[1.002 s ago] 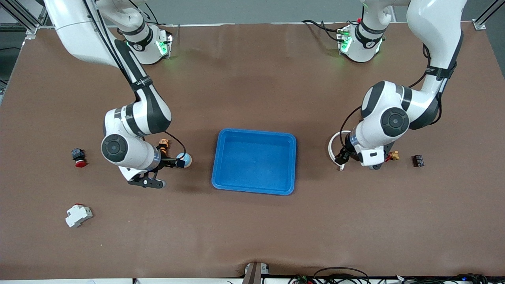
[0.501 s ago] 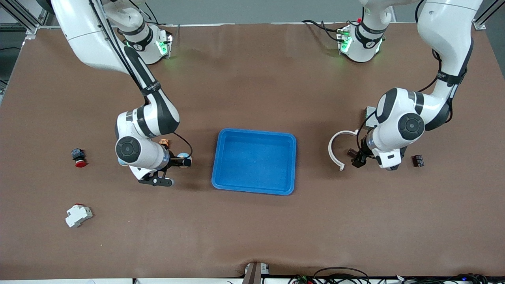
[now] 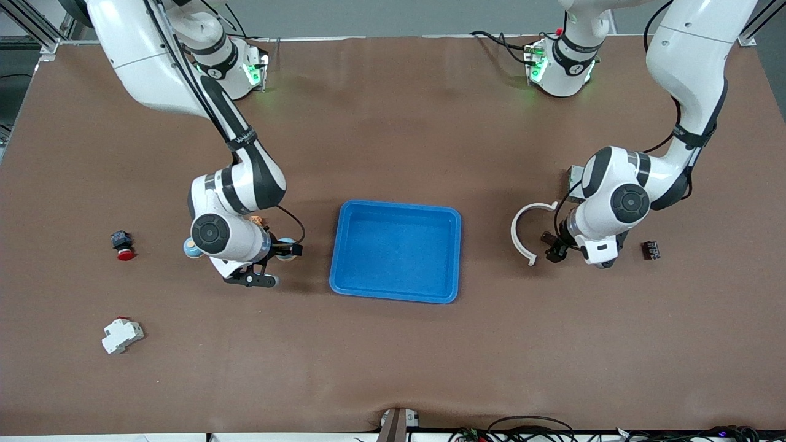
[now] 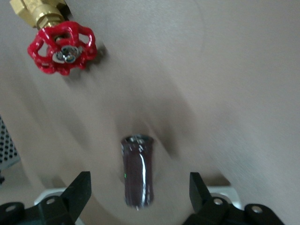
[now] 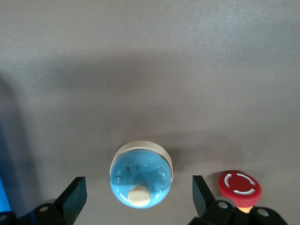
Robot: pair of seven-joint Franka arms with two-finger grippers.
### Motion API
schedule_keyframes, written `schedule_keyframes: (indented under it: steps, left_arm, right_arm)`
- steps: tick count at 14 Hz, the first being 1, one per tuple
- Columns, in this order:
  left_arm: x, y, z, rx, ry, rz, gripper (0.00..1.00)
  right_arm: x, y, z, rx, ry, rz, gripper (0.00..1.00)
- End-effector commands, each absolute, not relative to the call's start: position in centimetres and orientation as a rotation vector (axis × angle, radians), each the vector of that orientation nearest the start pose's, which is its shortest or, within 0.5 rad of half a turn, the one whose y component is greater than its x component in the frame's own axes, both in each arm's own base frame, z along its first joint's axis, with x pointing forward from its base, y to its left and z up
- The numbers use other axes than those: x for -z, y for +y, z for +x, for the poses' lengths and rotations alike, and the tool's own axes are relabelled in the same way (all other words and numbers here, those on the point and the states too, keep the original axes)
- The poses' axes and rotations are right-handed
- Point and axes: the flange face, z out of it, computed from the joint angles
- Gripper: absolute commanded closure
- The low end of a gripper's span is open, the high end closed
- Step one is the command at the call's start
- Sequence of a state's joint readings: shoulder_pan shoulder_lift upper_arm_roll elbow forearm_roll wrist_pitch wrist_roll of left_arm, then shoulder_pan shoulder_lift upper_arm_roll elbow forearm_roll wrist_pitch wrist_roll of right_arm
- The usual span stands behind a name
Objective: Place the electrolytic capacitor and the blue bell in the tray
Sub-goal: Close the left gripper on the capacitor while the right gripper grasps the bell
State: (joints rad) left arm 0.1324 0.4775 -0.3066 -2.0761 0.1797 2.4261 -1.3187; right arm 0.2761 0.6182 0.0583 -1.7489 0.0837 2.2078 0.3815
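The blue bell [image 5: 141, 179], a blue dome with a white rim and a tan knob, sits on the table between the fingers of my right gripper [image 5: 139, 194], which is open and not touching it. In the front view the bell [image 3: 284, 256] peeks out under that hand, near the blue tray [image 3: 396, 252]. The dark, glossy electrolytic capacitor [image 4: 138, 171] lies on its side between the fingers of my left gripper [image 4: 139, 190], open and clear of it. From the front the capacitor [image 3: 545, 236] lies inside a white arc.
A white curved strip [image 3: 517, 236] bends around the capacitor. A red-handled brass valve [image 4: 61, 49] lies near it, and a grey perforated box [image 3: 574, 178] stands close by. A red push button [image 5: 240, 187] sits beside the bell. Another red button [image 3: 123, 250], a white breaker [image 3: 121, 335] and a black part [image 3: 651, 250] lie around.
The right arm has shifted toward the tray, over the bell. The left arm has swung toward its own end of the table, uncovering the white strip and capacitor and hiding the valve.
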Motion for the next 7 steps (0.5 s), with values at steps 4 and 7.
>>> schedule_keyframes:
  steps: [4,7]
  left_arm:
    - [-18.0,-9.4,56.4,-0.149,-1.515,-2.685,0.36]
    - [-17.7,-9.3,56.4,-0.158,-1.514,-2.683,0.6]
  right_arm:
    - [-19.3,21.2,61.3,-0.275,0.198,-3.082,0.0]
    - [-18.7,21.3,61.2,-0.272,0.198,-3.083,0.0]
